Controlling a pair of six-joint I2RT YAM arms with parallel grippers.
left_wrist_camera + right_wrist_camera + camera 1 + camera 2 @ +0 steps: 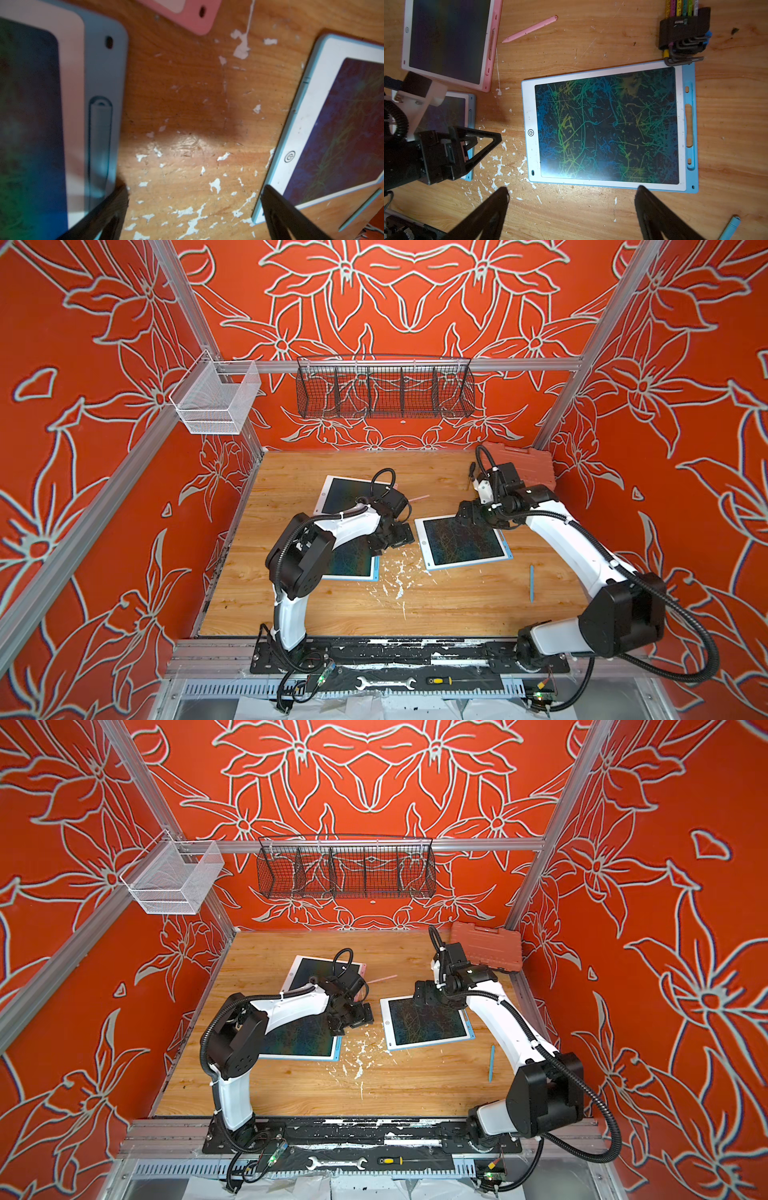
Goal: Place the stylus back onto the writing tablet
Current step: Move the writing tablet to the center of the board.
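The left gripper (193,199) and right gripper (571,199) gape empty; the stylus (531,583) (flat on the table (457,614)) could skid when pinched, or miss the tablet (465,547) slot (688,126).

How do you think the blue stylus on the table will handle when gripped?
The blue stylus looks thin and straight, so probably stiff and light. Lying flat on the table, its rounded barrel may roll or skid if nudged.
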